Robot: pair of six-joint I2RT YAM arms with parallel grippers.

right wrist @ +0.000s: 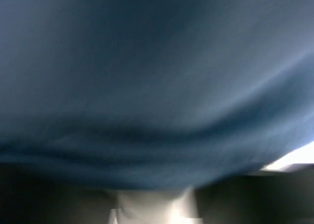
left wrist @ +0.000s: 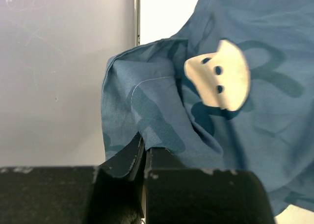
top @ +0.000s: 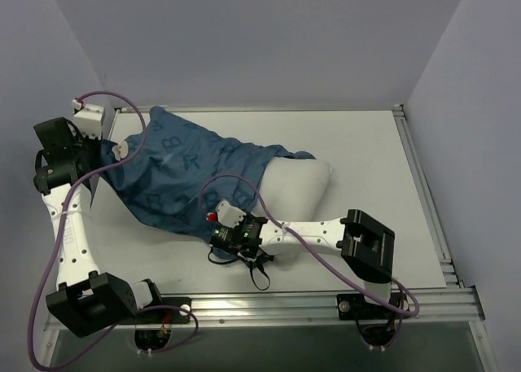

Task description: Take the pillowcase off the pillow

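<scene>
Far left, left hand [left wrist: 143,153] pinching pillowcase [top: 183,172], right hand [top: 218,219] against it

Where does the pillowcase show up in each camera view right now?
Top external: pillowcase left of centre, over the pillow's left end.
Left wrist: pillowcase fills centre and right.
Right wrist: pillowcase, blurred blue across nearly the whole frame.
Shared landmark: white mouse face, top and left wrist only.

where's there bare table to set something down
Bare table right of the pillow, up to the side rail; also a near strip in front of the pillowcase. Crowded left and centre, where pillowcase and pillow lie.
</scene>
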